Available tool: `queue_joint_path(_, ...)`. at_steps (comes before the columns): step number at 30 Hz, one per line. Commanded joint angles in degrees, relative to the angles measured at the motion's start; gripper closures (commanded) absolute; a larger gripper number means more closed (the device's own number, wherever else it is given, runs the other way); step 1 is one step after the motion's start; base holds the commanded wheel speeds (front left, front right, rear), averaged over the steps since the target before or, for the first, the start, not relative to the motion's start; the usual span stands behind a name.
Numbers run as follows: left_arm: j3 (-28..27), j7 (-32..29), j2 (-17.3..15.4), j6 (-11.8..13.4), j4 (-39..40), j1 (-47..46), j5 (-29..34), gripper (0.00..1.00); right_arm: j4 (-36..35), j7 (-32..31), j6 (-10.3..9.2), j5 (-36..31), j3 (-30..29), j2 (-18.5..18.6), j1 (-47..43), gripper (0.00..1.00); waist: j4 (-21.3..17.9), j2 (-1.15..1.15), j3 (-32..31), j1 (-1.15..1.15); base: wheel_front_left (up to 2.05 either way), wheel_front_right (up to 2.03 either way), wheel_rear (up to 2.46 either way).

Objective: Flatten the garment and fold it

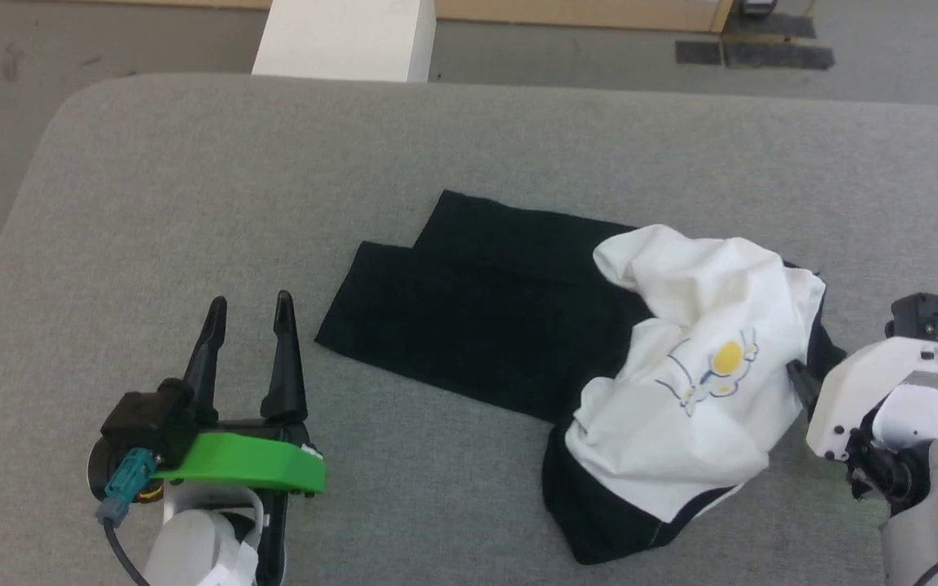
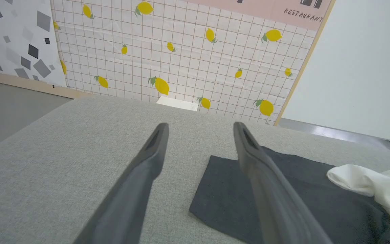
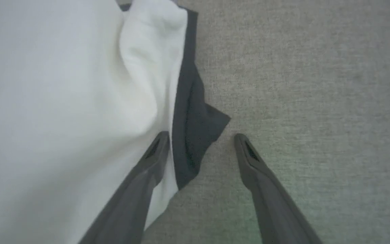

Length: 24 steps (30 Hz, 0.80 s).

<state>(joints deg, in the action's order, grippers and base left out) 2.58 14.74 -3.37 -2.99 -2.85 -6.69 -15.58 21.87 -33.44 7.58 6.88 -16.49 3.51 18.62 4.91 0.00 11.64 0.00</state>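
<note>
head view: the t-shirt (image 1: 681, 382) lies crumpled, nothing flattened or folded yet; left gripper (image 1: 250, 299) gapes empty, right gripper (image 3: 201, 136) spread at its black edge, gripping nothing.

We count one garment (image 1: 705, 423), white, bearing one small yellow-and-blue print (image 1: 717, 366); one flat black cloth (image 1: 477, 317) touching it, though we cannot tell whether that is a separate piece; two grippers, the left gripper (image 1: 250, 299) and the right gripper (image 3: 200, 135); two dark fingers (image 2: 144, 169) on each, four altogether; one grey table (image 1: 192, 203); one white block (image 1: 347, 37) beyond it.
</note>
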Motion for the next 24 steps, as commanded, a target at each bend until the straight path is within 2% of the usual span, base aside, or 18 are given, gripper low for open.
queue_joint_path(1, -0.27, 0.26, 0.29, -0.33, 0.1, -1.09, 0.58, 0.0, 0.64, -0.98, -0.09, 0.61, 0.77, 0.55, 0.96, 0.51, 1.28, 0.0, 1.38, 0.0, 0.0, 0.0, 0.0)
queue_joint_path(2, -0.36, 0.26, 0.34, -0.37, 0.03, -1.17, 0.63, 0.0, 0.64, -1.31, -0.09, 1.23, 1.39, 0.7, 1.23, 0.84, 1.31, 0.0, 1.41, 0.0, 0.0, 0.0, 0.0)
queue_joint_path(3, -0.47, 0.26, 0.36, -0.39, 0.02, -1.21, 0.64, 0.0, 0.34, -1.21, -0.09, 1.54, 1.85, 1.0, 1.32, 1.0, 1.28, 0.0, 1.39, 0.0, 0.0, 0.0, 0.0)
queue_joint_path(5, -0.79, 0.26, 0.41, -0.43, 0.0, -1.18, 0.67, 0.0, -1.19, 0.61, -0.09, 1.5, 2.27, 2.02, 1.34, 1.0, 1.08, 0.0, 1.05, 0.0, 0.0, 0.0, 0.0)
queue_joint_path(9, -1.44, 0.26, 0.46, -0.45, -0.16, -0.77, 0.79, 0.0, -7.03, 8.47, -0.09, -1.25, 0.0, 3.77, 1.06, 1.0, 0.12, 0.0, -0.49, 0.0, 0.0, 0.0, 0.0)
queue_joint_path(14, -1.9, 0.26, 0.47, -0.57, -0.46, 0.06, 0.76, 0.0, -16.71, 17.12, -0.09, -6.73, -9.44, 2.91, -0.86, 1.0, -1.58, 0.0, -2.9, 0.0, 0.0, 0.0, 0.0)
queue_joint_path(18, -1.65, 0.26, 0.48, -0.39, -0.32, 0.87, 0.66, 0.0, -21.22, 16.8, -0.09, -10.27, -18.3, 0.93, -4.49, 1.0, -2.91, 0.0, -4.25, 0.0, 0.0, 0.0, 0.0)
queue_joint_path(21, -1.59, 0.26, 0.48, -0.4, -0.18, 1.25, 0.85, 0.0, -21.01, 12.69, -0.09, -10.61, -22.43, -0.27, -7.9, 1.0, -3.88, 0.0, -4.6, 0.0, 0.0, 0.0, 0.0)
queue_joint_path(22, -1.58, 0.26, 0.48, -0.47, -0.19, 1.32, 0.95, 0.0, -20.56, 11.39, -0.09, -10.15, -22.77, -0.41, -8.91, 0.82, -4.13, 0.0, -4.64, 0.0, 0.0, 0.0, 0.0)
queue_joint_path(23, -1.55, 0.26, 0.48, -0.55, -0.2, 1.34, 1.05, 0.0, -20.25, 10.37, -0.09, -9.39, -22.79, -0.52, -10.0, 0.39, -4.36, 0.0, -4.63, 0.0, 0.0, 0.0, 0.0)
queue_joint_path(24, -1.53, 0.26, 0.48, -0.62, -0.2, 1.32, 1.15, 0.0, -19.89, 9.93, -0.09, -8.45, -22.61, -0.56, -10.75, 0.0, -4.54, 0.0, -4.6, 0.0, 0.0, 0.0, 0.0)
